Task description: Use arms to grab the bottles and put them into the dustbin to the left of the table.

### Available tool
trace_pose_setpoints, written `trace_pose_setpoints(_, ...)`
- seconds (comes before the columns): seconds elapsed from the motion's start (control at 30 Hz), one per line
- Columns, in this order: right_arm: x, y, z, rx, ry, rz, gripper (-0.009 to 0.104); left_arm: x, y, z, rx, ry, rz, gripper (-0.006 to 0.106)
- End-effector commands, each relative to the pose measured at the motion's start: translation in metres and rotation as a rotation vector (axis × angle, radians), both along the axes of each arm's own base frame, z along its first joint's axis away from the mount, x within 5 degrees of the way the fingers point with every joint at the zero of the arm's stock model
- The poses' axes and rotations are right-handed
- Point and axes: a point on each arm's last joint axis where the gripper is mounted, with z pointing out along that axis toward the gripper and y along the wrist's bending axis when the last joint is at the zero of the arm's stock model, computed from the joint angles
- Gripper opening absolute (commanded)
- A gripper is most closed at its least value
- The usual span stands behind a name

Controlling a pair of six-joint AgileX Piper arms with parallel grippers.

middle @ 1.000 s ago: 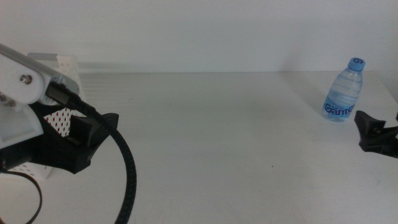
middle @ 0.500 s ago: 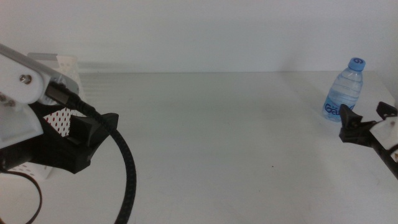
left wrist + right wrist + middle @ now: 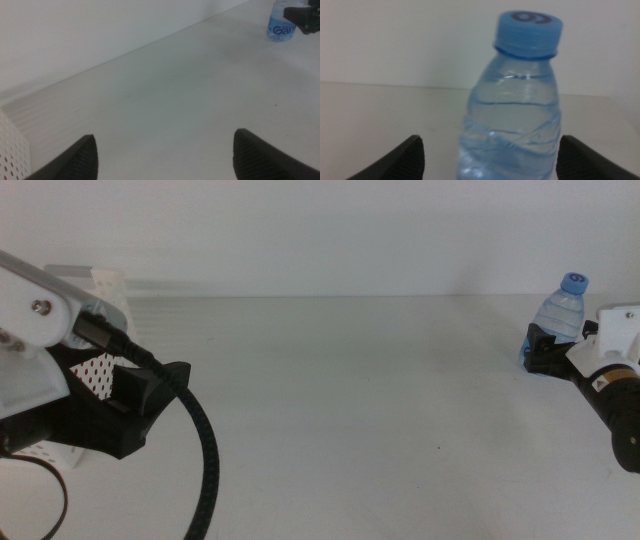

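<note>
I see the water bottle (image 3: 562,308) upright at the worktop's (image 3: 350,380) far right; my right gripper (image 3: 490,155) is spread wide around it, jaws flanking its sides, nothing clamped; well away from the bottle, my left gripper (image 3: 165,152) gapes empty beside the dustbin (image 3: 100,370).

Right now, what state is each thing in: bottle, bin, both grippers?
Bottle: upright on the table, blue cap on, between the right fingers.
Right gripper: open, around the bottle, not closed on it.
Left gripper: open, holding nothing, beside the bin.
Bin: upright at the table's left, mostly hidden by the left arm.
</note>
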Motion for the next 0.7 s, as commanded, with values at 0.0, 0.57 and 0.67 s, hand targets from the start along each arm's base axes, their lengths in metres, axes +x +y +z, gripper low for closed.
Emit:
trace_pose_setpoints(0.0, 0.013, -0.005, 0.023, -0.022, -0.136, -0.037, 0.096, 0.001, -0.001, 0.016, -0.061, -0.082, 0.002, 0.086)
trace_pose_setpoints(0.57, 0.065, -0.005, 0.007, -0.058, -0.093, -0.057, 0.024, 0.001, -0.001, 0.016, -0.061, -0.082, 0.002, 0.086)
trace_pose_setpoints(0.67, 0.063, 0.003, 0.018, -0.054, -0.118, -0.034, 0.000, 0.001, -0.001, 0.016, -0.061, -0.082, 0.002, 0.086)
